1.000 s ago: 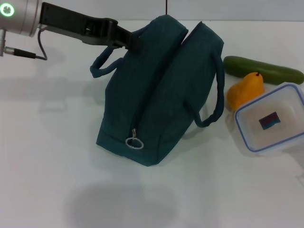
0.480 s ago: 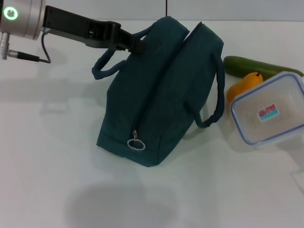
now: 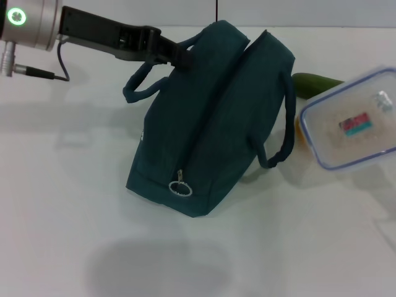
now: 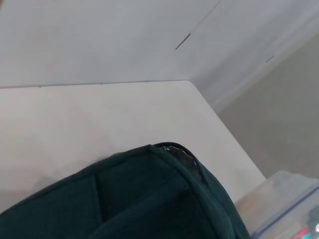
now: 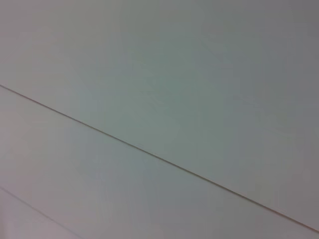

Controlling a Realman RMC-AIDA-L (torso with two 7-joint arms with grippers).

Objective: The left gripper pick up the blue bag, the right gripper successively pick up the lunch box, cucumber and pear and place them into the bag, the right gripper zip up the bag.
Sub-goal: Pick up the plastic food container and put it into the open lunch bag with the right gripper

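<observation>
The blue bag (image 3: 213, 117) stands on the white table (image 3: 74, 204), its top open and its zipper pull (image 3: 179, 187) at the near end. It also shows in the left wrist view (image 4: 149, 199). My left gripper (image 3: 175, 54) is shut on the bag's left side, by its left handle (image 3: 139, 83), and holds it up. The clear lunch box (image 3: 352, 127) with a blue rim hangs tilted above the table at the right edge, also in the left wrist view (image 4: 286, 206). My right gripper is out of view. The green cucumber (image 3: 315, 83) shows partly behind the box. The pear is hidden under it.
The bag's second handle (image 3: 284, 124) hangs down toward the lunch box. The right wrist view shows only a plain wall. The table's far edge runs just behind the bag.
The lunch box has risen off the table and moved up and back, now covering the pear and part of the cucumber. The left gripper and the bag have shifted slightly right.
</observation>
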